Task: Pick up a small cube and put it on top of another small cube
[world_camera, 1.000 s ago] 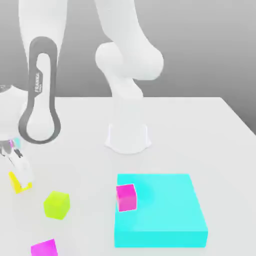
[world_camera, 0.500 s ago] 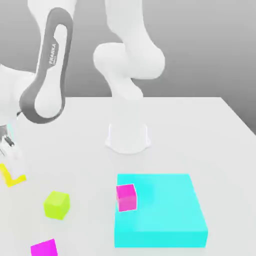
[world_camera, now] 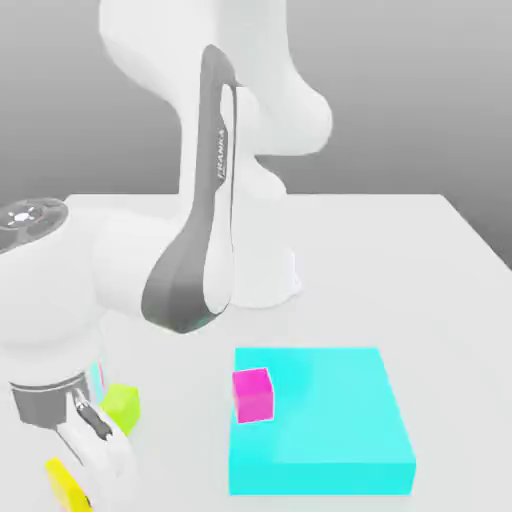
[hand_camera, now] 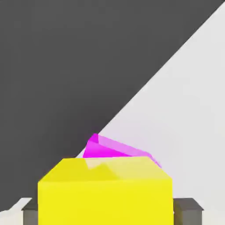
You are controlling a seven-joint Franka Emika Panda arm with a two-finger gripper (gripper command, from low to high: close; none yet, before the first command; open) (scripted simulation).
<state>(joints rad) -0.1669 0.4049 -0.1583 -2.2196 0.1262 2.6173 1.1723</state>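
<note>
1. A white table (world_camera: pixel 400 260) carries everything
2. A flat cyan block (world_camera: pixel 330 440) lies toward four o'clock on it
3. A lime-green cube (world_camera: pixel 124 403) sits on the table toward eight o'clock
4. The arm's round white base (world_camera: pixel 270 285) stands near the centre

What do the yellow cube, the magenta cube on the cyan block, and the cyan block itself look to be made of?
All are simulator renders, so the material is a guess. The yellow cube looks like matte plastic: one flat color, crisp edges. The magenta cube looks the same, with only soft shading. The cyan block looks like smooth matte plastic or foam, with no grain or gloss.
</note>
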